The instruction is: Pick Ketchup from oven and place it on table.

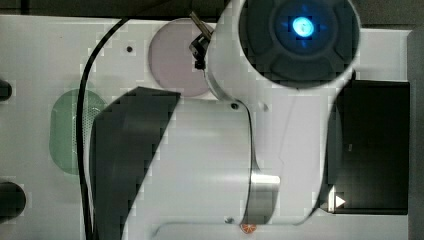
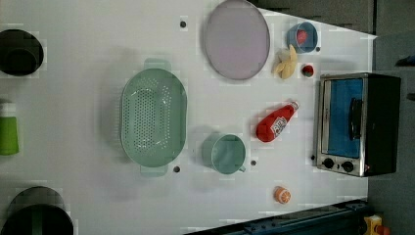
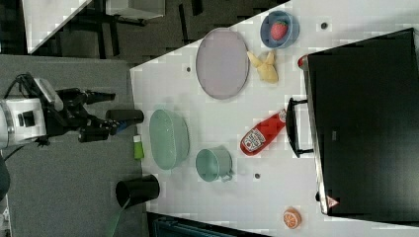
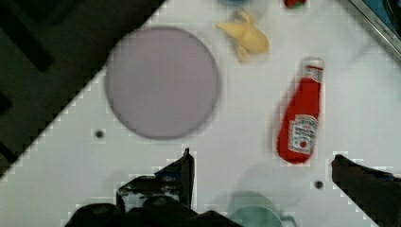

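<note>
The gripper (image 4: 262, 187) is being held high above the tabletop (image 4: 56, 189), and its jaws are being kept wide open with nothing between them. In the right view the gripper (image 3: 99, 116) is being seen close to the tabletop's (image 3: 276, 197) edge, with its fingers pointing toward it.

Under the wrist camera, the rim of a green cup (image 4: 250, 218) is being shown closest. Just past it, the ketchup (image 4: 302, 124) is being seen lying flat on its side on the tabletop. It is not inside the oven (image 2: 357, 125); in the left view the ketchup (image 2: 275, 122) is lying near the shut glass door, cap toward the oven. Farther off, a round grey plate (image 4: 163, 82) and a peeled banana (image 4: 248, 38) are being seen.

The bottle is probably light, squashy and a bit slippery. The fat red body is likely best squeezed gently across the middle, near the label.
</note>
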